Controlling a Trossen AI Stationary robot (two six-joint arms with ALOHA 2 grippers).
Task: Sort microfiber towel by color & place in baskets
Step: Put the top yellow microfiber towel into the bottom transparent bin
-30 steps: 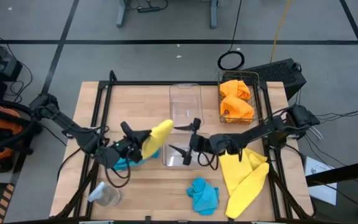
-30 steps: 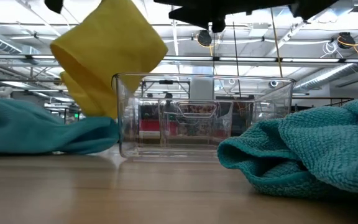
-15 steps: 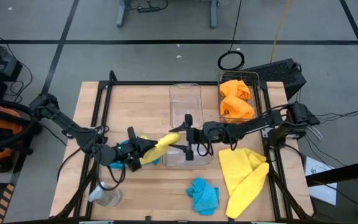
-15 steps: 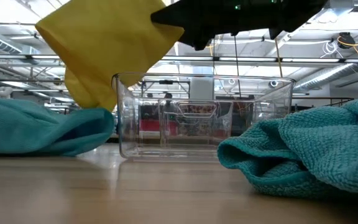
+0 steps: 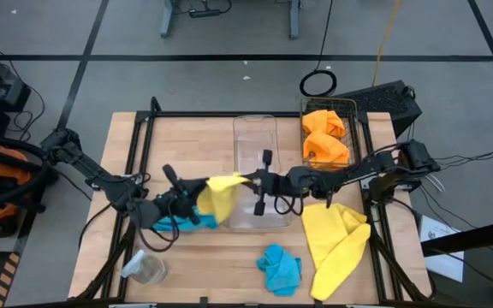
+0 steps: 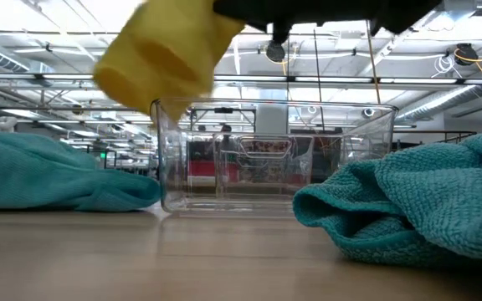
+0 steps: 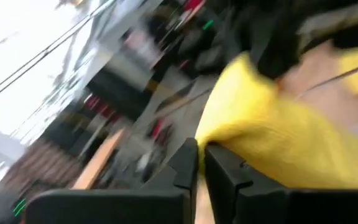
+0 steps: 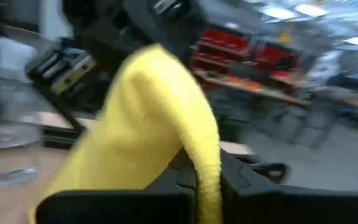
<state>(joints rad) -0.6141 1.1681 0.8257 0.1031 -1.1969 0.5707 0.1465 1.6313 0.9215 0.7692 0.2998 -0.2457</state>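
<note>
A yellow microfiber towel (image 5: 220,192) hangs in the air between my two grippers, over the left edge of the near clear bin (image 5: 268,221). My left gripper (image 5: 200,195) is shut on its left side and my right gripper (image 5: 248,180) is shut on its right end. In the low view the towel (image 6: 166,50) hangs above the bin's rim (image 6: 274,107). A turquoise towel (image 5: 171,222) lies on the table under my left gripper. Another turquoise towel (image 5: 279,267) and a second yellow towel (image 5: 336,244) lie near the front edge. My left gripper pinches the yellow towel's left edge (image 7: 211,134) between its nearly closed fingertips (image 7: 188,163), coming level from the table's left. That part is lifted clear of the table. My right gripper pinches the towel's right end, a thick fold (image 8: 205,163), between its two fingers, coming level from the table's right. The cloth drapes away from the fingers, clear of the bin.
A second clear bin (image 5: 254,139) stands behind the near one. The wire-mesh basket (image 5: 353,137) at the far right holds two orange towels (image 5: 325,137). A small clear jar (image 5: 148,269) stands at the front left.
My right gripper has moved a little toward the far edge onto the yellow towel's end and shut on it. The towel, first hanging from my left gripper beside the bin, now sits higher and is spread between both grippers.
</note>
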